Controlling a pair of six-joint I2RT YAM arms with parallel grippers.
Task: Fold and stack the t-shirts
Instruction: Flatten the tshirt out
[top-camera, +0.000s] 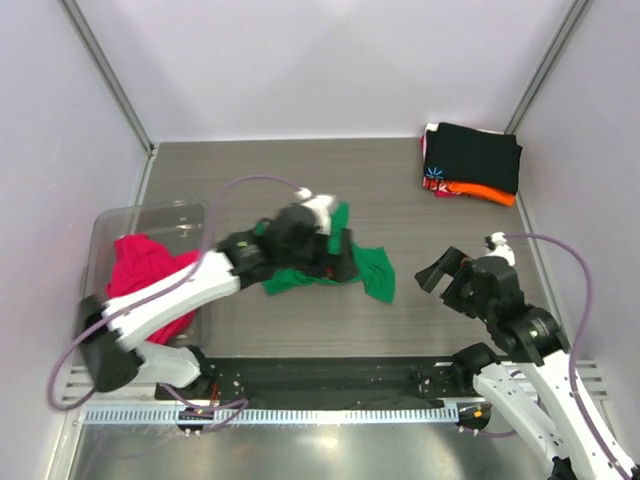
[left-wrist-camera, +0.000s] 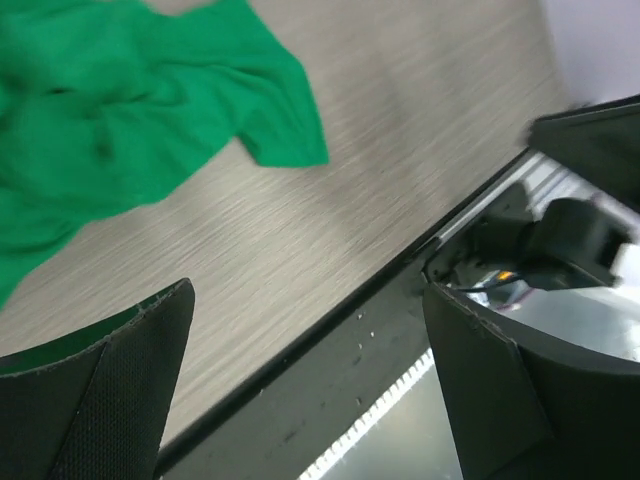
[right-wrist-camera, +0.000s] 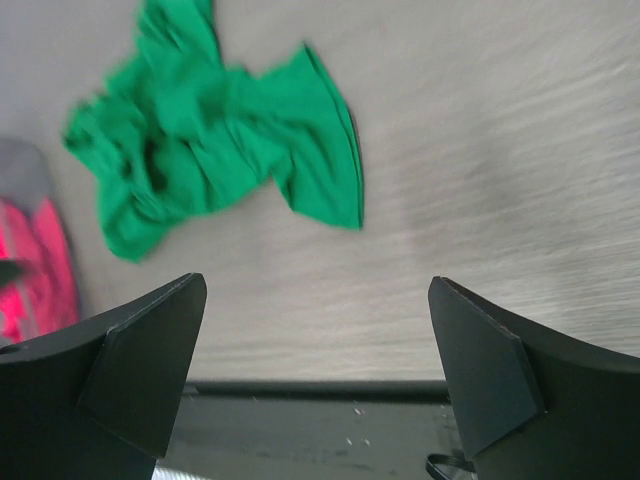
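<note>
T-shirts sit in three places. A plain bright green t-shirt (top-camera: 372, 270) of soft cloth lies crumpled at the middle of the grey wood-grain table (top-camera: 300, 165), with one sleeve flung out toward the right. It is neither spread flat nor folded. A magenta-pink shirt (top-camera: 145, 272) is bunched in the clear plastic bin (top-camera: 150, 215) at the left edge, apparently waiting its turn. In the far right corner is a squared-up folded stack: a black shirt (top-camera: 475, 155) on top of an orange shirt (top-camera: 492, 194) and a red-patterned shirt (top-camera: 440, 184). That corner looks like the place where finished shirts go.

The left gripper (top-camera: 330, 255) hangs over the green t-shirt's crumpled body. In the left wrist view its jaws are spread wide with nothing between them, and the cloth lies up and to the left of its fingers (left-wrist-camera: 120, 390). The right gripper (top-camera: 440, 270) hovers above bare table just right of the flung sleeve, jaws likewise apart and empty. Both seem posed to take opposite parts of the shirt, since limp cloth probably needs a pull from two sides before any fold.
</note>
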